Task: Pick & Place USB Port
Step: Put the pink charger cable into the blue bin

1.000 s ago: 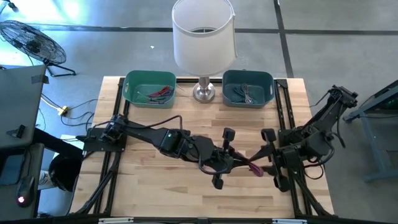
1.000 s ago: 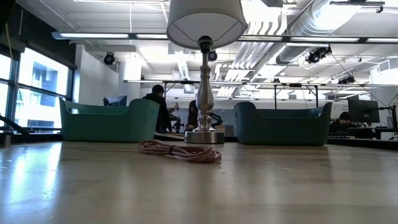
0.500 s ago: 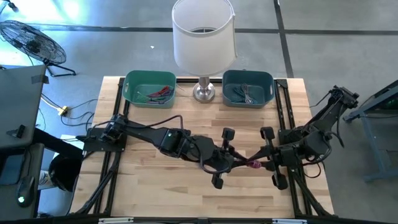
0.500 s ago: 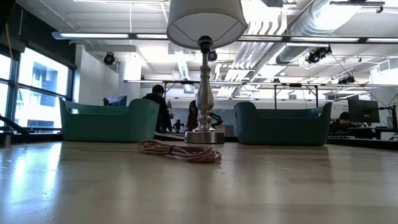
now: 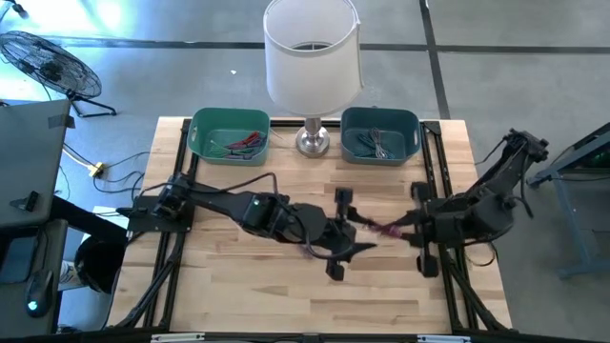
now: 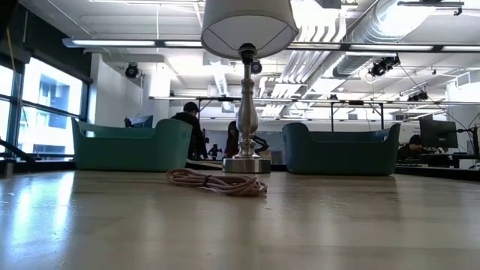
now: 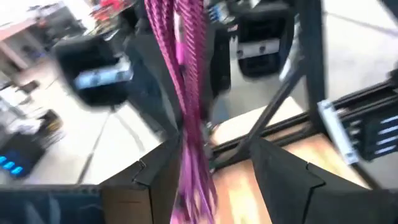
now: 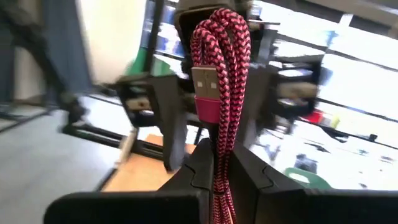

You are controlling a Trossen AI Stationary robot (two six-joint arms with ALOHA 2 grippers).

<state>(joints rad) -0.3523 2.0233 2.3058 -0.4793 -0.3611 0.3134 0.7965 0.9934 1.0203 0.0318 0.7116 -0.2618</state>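
Note:
A pink braided USB cable (image 5: 383,229), folded into a bundle, is held above the middle of the table between my two grippers. My right gripper (image 5: 408,229) reaches in from the table's right and is shut on it. The silver plug (image 8: 204,81) lies against the strands. My left gripper (image 5: 353,231) comes from the left and stands open, with the bundle's other end (image 7: 186,93) running between its fingers (image 7: 155,180). My right gripper pinches the folded bundle, several strands together (image 8: 219,134), between its two fingers. It comes level from the table's right. The bundle sticks out beyond the fingertips toward the left gripper, clear of the table. My left gripper: I cannot tell whether its open fingers touch the strands.
A green bin (image 5: 229,135) and a dark teal bin (image 5: 379,133), both holding cables, stand at the far edge with a white lamp (image 5: 312,57) between them. A pale pink coiled cable (image 6: 217,181) lies on the table in front of the lamp base.
My right gripper has shut on the pink bundle, and then my left gripper has opened and let it go. The bundle and both grippers have gone a little toward the table's far edge.

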